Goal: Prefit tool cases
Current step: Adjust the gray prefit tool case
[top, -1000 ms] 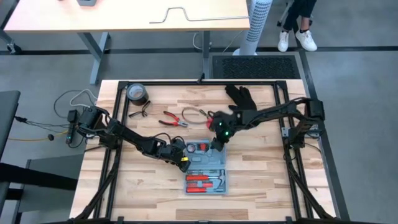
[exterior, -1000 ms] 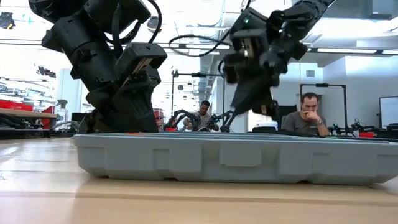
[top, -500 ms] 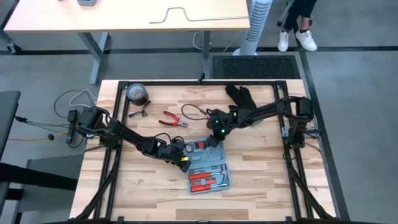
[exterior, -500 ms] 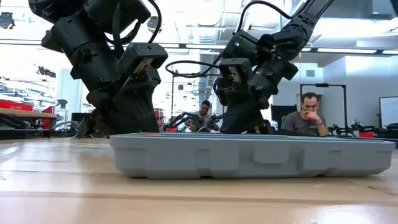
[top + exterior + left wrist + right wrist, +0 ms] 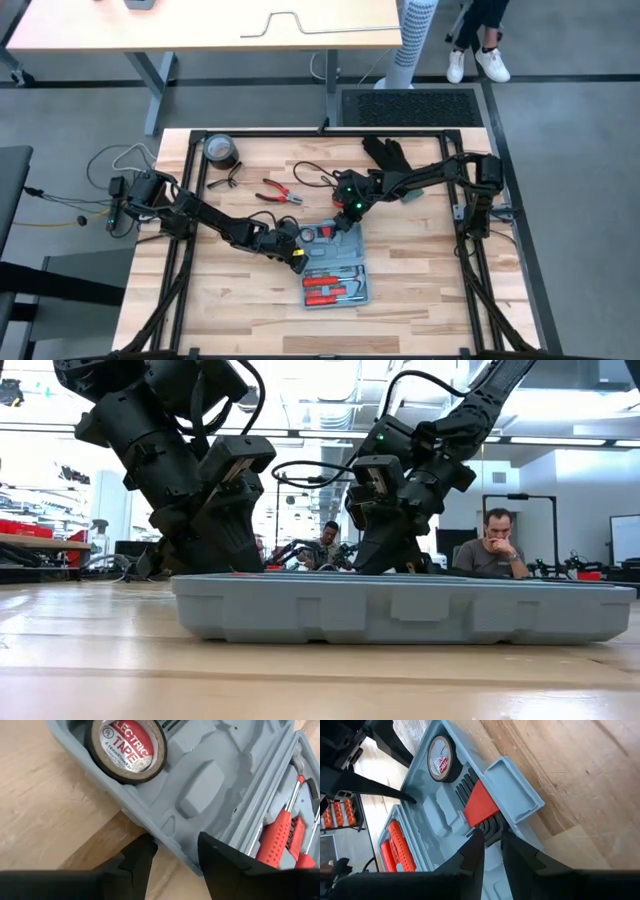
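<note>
**Both claws at the open tool case**

From the high view, at ten o'clock on the table (image 5: 250, 310) lies a dark tape roll (image 5: 220, 151), with red-handled pliers (image 5: 278, 195) toward the middle. The left claw (image 5: 297, 262) sits at the nine o'clock edge of the open blue-grey tool case (image 5: 335, 272), which lies just past the table's centre toward five o'clock. The left wrist view shows its fingers (image 5: 220, 865) straddling the case's wall, spread and not closed on it, beside a roll of electrical tape (image 5: 127, 747) in a recess. The right claw (image 5: 343, 222) meets the case's twelve o'clock edge; its fingers (image 5: 472, 857) stand parted over the hex keys inside. A black glove (image 5: 385, 153) lies at one o'clock.
</note>
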Robot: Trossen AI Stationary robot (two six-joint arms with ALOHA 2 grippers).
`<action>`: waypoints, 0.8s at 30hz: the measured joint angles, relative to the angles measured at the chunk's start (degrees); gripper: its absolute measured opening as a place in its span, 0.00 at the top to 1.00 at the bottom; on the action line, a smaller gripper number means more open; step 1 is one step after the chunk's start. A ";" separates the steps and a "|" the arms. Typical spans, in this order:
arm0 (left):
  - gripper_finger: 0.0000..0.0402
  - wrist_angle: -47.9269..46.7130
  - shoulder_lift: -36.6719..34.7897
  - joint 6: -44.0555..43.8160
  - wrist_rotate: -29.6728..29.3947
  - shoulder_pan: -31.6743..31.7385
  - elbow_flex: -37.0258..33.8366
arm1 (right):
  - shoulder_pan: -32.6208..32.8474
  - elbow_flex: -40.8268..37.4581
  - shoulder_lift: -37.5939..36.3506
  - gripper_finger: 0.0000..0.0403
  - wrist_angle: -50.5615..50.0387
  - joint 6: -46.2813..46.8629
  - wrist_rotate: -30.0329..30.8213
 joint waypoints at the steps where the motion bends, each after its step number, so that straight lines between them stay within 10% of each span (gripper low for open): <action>1: 0.63 0.06 0.00 0.03 -0.09 0.00 0.00 | 0.00 0.00 0.00 0.81 -0.01 0.00 0.02; 24: 0.63 0.55 0.03 0.04 -0.95 0.78 -0.02 | -0.37 -0.06 5.59 0.81 11.46 3.46 -7.23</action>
